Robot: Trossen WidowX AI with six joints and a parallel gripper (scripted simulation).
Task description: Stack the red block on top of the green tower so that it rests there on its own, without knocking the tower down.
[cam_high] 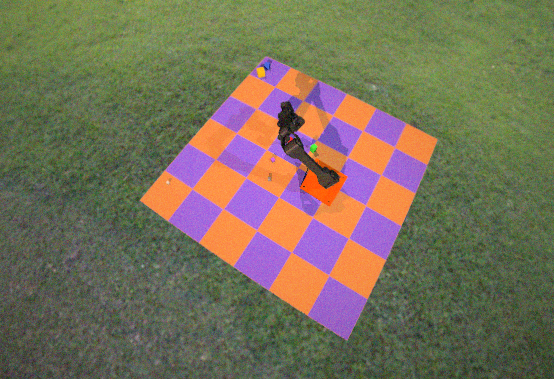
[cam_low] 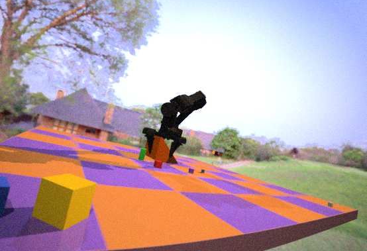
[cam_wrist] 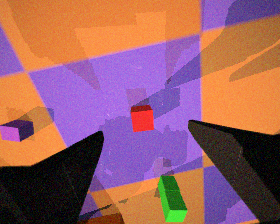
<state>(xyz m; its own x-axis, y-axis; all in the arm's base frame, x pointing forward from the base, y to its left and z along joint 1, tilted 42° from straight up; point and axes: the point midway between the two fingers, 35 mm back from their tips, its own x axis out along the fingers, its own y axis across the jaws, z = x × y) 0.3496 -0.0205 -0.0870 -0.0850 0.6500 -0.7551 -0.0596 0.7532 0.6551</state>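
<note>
The red block (cam_wrist: 142,119) is sitting flat on a purple square of the checkered worktop (cam_high: 320,248), and everything else is placed here from it. It is a cube with no long axis; in the wrist view its faces are lying roughly square to the picture, a side face showing as a darker strip along its far edge. The tool (cam_wrist: 147,150) is hanging above it, released and spread wide with nothing between its fingers, and the block is showing in the gap between them, not touched by either. The green tower (cam_wrist: 172,199) is standing apart from the red block, nearer the arm's base (cam_high: 322,187); its long axis is running vertically, as the exterior view shows it upright (cam_low: 142,153), with a seam marking two stacked pieces. A small purple block (cam_wrist: 16,130) is lying well to the side of the red block. Far off from it, at the worktop's corner, a yellow cube (cam_low: 63,200) is sitting just beside a blue one (cam_low: 4,190).
</note>
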